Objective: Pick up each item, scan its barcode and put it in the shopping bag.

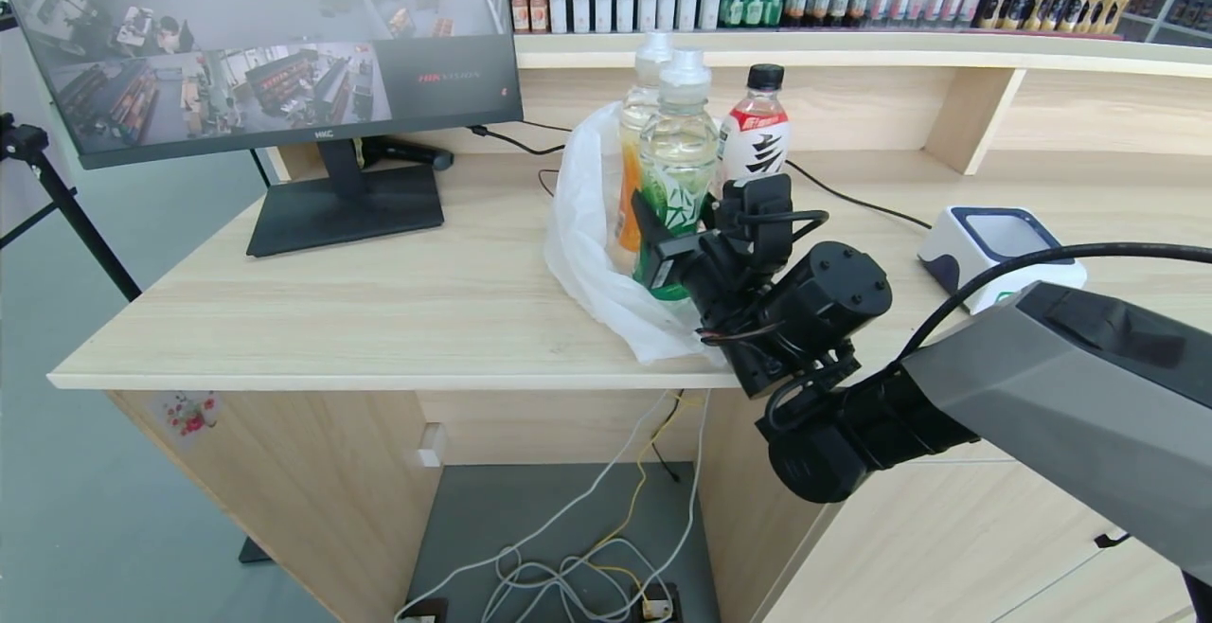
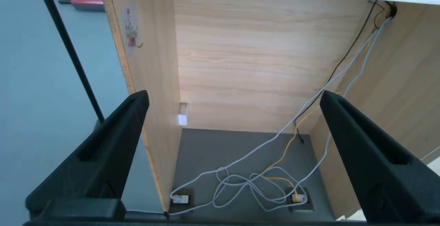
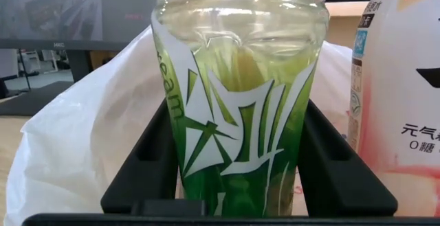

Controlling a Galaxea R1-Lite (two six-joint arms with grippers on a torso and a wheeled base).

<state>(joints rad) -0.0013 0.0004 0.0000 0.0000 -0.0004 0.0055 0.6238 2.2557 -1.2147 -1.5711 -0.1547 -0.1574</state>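
My right gripper (image 1: 678, 237) is shut on a clear bottle with a green and white label (image 1: 676, 164), held upright at the open mouth of the white plastic shopping bag (image 1: 585, 225). Up close, the black fingers (image 3: 144, 164) press both sides of the green bottle (image 3: 240, 130), with the bag (image 3: 75, 137) behind it. An orange-labelled bottle (image 1: 632, 135) stands in the bag just behind. A white bottle with red print and a black cap (image 1: 757, 135) stands beside the bag on the counter. My left gripper (image 2: 234, 150) hangs open below counter height, holding nothing.
The barcode scanner (image 1: 1002, 246) sits at the counter's right, with a black cable running behind the bottles. A monitor (image 1: 275, 45) on a black stand takes the left rear. Loose cables (image 2: 261, 178) lie on the floor under the wooden counter (image 1: 379, 320).
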